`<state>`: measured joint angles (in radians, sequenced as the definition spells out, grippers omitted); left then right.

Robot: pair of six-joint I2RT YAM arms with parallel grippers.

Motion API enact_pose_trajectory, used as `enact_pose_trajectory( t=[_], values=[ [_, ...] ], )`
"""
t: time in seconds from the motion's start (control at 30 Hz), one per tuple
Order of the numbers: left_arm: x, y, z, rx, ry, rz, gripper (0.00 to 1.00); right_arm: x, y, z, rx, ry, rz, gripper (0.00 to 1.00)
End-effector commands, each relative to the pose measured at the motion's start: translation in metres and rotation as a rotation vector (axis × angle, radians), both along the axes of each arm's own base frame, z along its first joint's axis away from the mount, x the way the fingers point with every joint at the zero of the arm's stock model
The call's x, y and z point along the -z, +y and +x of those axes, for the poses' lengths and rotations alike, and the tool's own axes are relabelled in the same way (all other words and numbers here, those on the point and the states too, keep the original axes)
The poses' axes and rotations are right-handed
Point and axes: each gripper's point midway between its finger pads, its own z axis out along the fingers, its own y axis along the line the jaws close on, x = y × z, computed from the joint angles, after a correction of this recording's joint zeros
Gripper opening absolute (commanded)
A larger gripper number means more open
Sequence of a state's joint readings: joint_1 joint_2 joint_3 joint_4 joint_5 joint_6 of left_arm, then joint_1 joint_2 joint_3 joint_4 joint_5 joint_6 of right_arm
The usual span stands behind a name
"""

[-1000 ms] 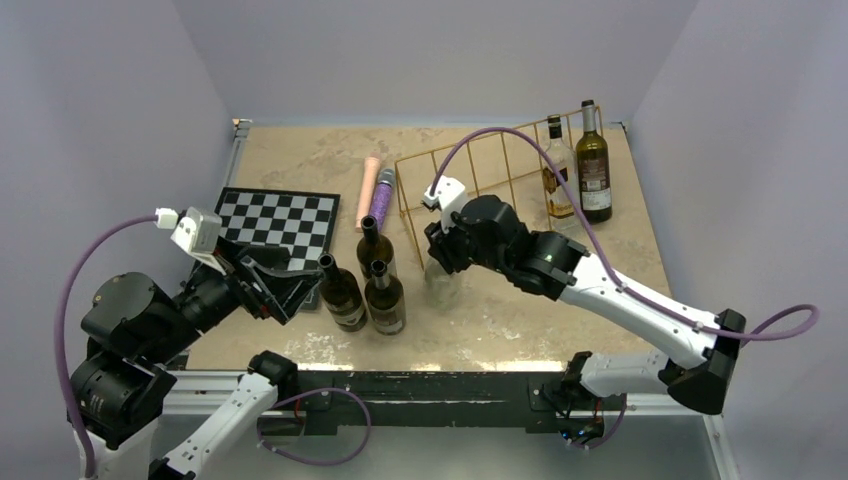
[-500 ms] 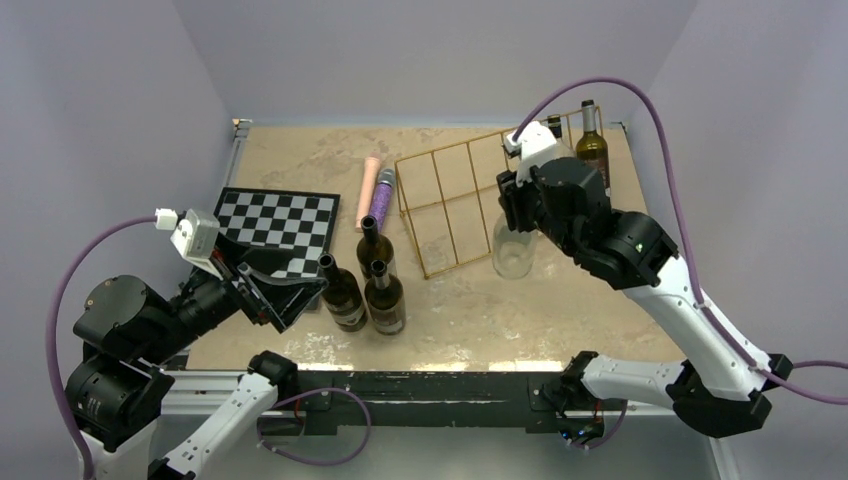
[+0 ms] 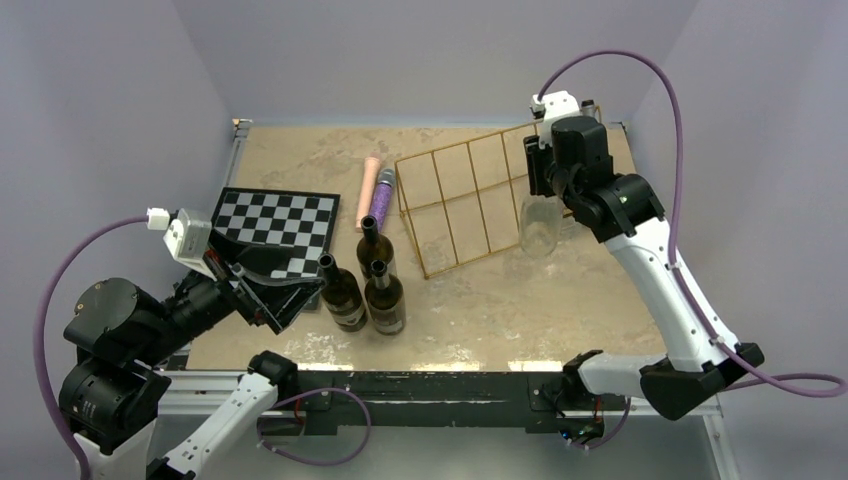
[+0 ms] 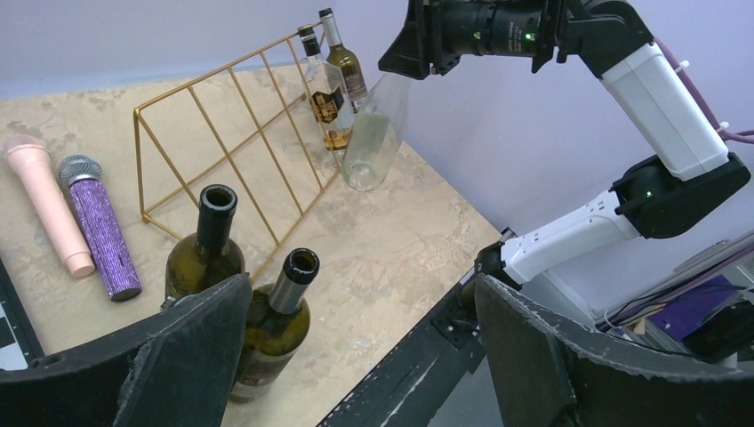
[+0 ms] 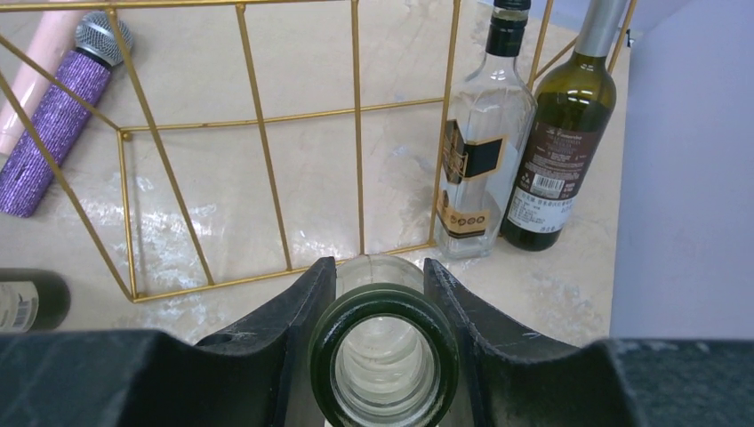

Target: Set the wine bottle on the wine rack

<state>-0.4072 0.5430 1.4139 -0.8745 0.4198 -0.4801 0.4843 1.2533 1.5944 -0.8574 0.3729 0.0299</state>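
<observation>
My right gripper [image 3: 545, 185] is shut on the neck of a clear empty wine bottle [image 3: 540, 228] and holds it hanging above the table at the right end of the wine rack [image 3: 460, 199], a gold wire frame. In the right wrist view the bottle's mouth [image 5: 384, 365] sits between my fingers, with the rack [image 5: 267, 118] just beyond it. The left wrist view shows the bottle [image 4: 369, 142] tilted in the air beside the rack [image 4: 228, 71]. My left gripper [image 3: 275, 290] is open and empty near the table's front left.
Three dark bottles [image 3: 365, 285] stand in front of the rack. A chessboard [image 3: 275, 220] lies on the left. A pink microphone [image 3: 371, 190] and a purple one [image 3: 380, 208] lie beside the rack. Two labelled bottles [image 5: 476, 169] [image 5: 556, 169] stand behind the rack's right end.
My right arm has lifted the clear bottle and carried it from in front of the rack to its far right end. My left arm has barely moved.
</observation>
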Motion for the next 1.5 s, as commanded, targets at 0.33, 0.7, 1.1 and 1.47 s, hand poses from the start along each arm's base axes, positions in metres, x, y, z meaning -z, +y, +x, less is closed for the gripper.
enact_pose_trajectory(
  t=[0.33, 0.7, 1.1, 1.47],
  values=[
    [-0.015, 0.001, -0.005, 0.001, -0.033, -0.037, 0.99, -0.041, -0.011, 0.072, 0.019, -0.217, 0.072, 0.0],
    [-0.002, 0.002, -0.002, -0.014, 0.007, -0.023, 0.99, -0.006, -0.025, 0.093, 0.058, -0.151, 0.099, 0.0],
    [0.005, 0.006, -0.004, -0.034, 0.022, -0.025, 0.99, 0.02, -0.027, 0.109, 0.048, -0.116, 0.107, 0.0],
    [0.006, 0.005, -0.002, -0.033, 0.034, -0.033, 0.99, 0.048, -0.024, 0.121, 0.047, -0.06, 0.095, 0.13]
  ],
)
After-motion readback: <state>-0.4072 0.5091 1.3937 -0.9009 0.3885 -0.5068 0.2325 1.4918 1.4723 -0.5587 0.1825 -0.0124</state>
